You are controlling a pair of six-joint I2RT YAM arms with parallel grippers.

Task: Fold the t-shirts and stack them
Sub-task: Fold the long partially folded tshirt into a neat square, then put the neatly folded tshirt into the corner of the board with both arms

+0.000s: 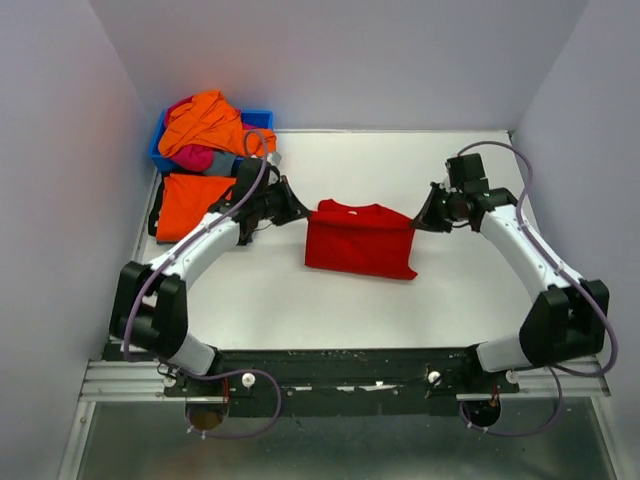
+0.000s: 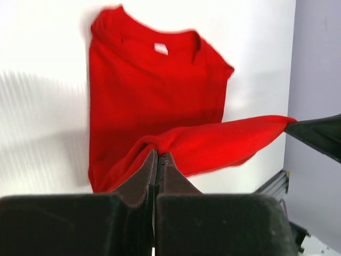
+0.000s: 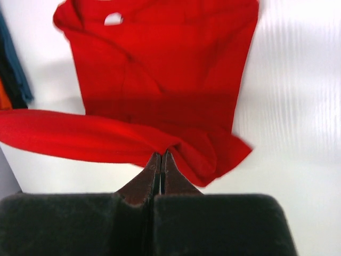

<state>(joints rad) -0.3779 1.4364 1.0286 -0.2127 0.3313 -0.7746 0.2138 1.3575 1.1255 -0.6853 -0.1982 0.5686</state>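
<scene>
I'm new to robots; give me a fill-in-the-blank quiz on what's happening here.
The shirt held by the left end effector and right end effector is ___.
The bin at the back is ___.
The top shirt heaped in it is ___.
Missing: red, blue, orange.

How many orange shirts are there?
2. One orange shirt sits atop the blue bin; the other orange shirt lies flat on the table beside it. More may hide underneath.
</scene>
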